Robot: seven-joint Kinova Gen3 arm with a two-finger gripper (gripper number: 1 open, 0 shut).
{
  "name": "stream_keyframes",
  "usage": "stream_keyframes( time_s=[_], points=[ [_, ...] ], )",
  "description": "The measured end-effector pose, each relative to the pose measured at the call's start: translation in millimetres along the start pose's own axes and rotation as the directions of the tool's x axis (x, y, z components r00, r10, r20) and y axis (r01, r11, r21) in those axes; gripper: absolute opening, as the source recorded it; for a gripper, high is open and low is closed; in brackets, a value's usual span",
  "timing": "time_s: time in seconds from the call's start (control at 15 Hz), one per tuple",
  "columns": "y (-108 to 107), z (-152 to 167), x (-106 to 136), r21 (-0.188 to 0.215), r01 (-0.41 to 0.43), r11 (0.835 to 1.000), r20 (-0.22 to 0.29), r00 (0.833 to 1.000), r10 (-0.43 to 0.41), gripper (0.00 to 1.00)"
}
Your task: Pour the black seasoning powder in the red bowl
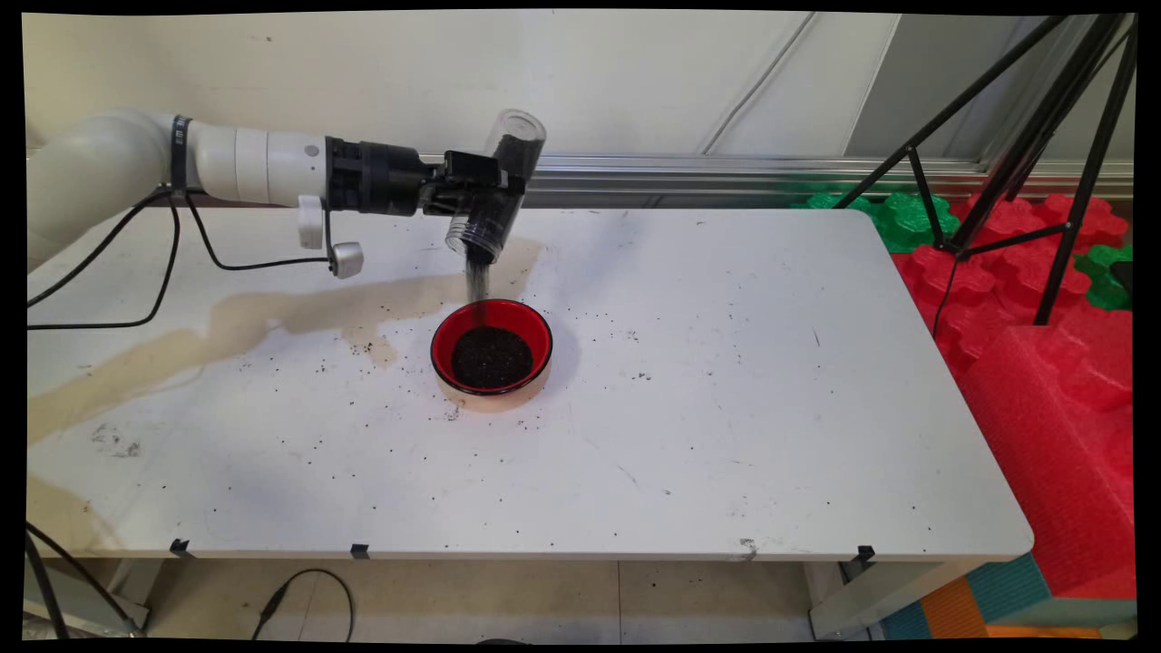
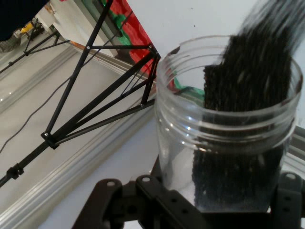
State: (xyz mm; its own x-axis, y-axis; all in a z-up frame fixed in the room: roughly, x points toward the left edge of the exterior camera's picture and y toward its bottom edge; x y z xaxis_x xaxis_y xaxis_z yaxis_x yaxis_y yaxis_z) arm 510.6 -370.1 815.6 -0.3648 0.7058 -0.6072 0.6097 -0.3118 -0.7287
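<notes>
White arm comes in from my left in the main view, stretched level above the table (image 1: 726,435), with black cables (image 1: 163,263) hanging from it. My gripper (image 1: 485,195) is closed on a clear plastic jar (image 1: 497,186), its fingers pressed to the jar's sides around the middle. The jar is tipped past level, with its threaded mouth pointing down and its base up near the wall. Dark grains (image 1: 478,281) run out of the mouth in a thin stream. In the hand view, the jar (image 2: 228,138) fills the right half, with the grains (image 2: 252,86) sliding over the rim, and the gripper's black linkage sits below it.

Straight under the jar's mouth, a red bowl (image 1: 491,347) with a tan outside stands on the table. A dark heap of the same grains lies in it. The stream falls at the bowl's far rim. The arm's pale brown shadow (image 1: 272,317) runs across the table from the left edge up to the bowl, and loose grains are scattered around it.

Further right, the table is bare white with a few specks. Beyond its right end, a black tripod (image 1: 1025,154) stands over red foam blocks (image 1: 1043,363) and green foam blocks (image 1: 907,218).
</notes>
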Motion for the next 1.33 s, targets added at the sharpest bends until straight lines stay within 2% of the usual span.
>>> stream_keyframes(
  time_s=[1.33],
  points=[
    [-9.7, -8.9, 7.2, 0.034, -0.083, 0.996, -0.002, 0.997, 0.083, 0.00]
  ],
)
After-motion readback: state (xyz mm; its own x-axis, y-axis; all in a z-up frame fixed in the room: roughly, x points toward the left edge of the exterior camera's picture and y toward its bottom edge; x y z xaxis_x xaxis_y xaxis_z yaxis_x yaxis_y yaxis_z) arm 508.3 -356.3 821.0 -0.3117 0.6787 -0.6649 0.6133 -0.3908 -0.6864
